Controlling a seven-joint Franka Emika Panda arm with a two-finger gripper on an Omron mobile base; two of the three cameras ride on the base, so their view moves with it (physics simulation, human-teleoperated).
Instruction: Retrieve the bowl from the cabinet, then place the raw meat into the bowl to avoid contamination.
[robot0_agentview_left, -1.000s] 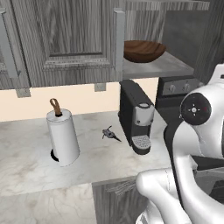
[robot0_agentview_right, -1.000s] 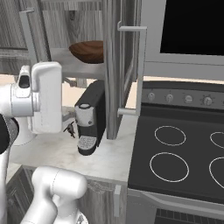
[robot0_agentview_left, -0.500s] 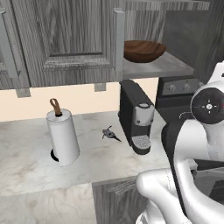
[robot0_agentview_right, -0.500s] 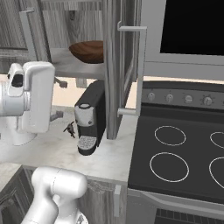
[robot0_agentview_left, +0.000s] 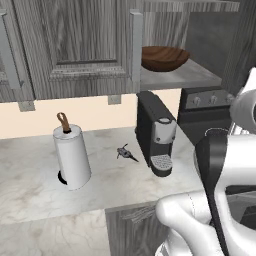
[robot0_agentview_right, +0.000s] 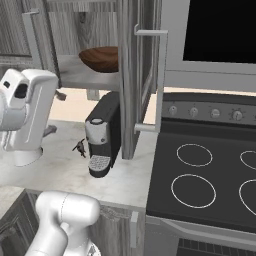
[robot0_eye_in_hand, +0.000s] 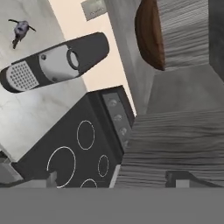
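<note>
The gripper's jaws are spread about as wide as they go and there's nothing between them, not touching anything either; in the hand view the tips barely poke up from the bottom edge, so they're hard to make out. That view is rolled sideways, looking at the coffee machine (robot0_eye_in_hand: 54, 61), the stove (robot0_eye_in_hand: 83, 144) and the open cabinet (robot0_eye_in_hand: 183, 131). The bowl (robot0_agentview_left: 164, 57) sits on the cabinet's (robot0_agentview_left: 85, 45) inner shelf, right above the coffee machine (robot0_agentview_left: 155, 132), with the door swung open; in the hand view just a slice of its brown curve shows, the rest is cut off by the top edge of the picture. The raw meat (robot0_agentview_left: 126, 153) lies on the marble counter (robot0_agentview_left: 35, 185) between the paper-towel roll (robot0_agentview_left: 72, 155) and the coffee machine, close to the machine but not touching it. From the right base view the arm hides most of the paper-towel roll
</note>
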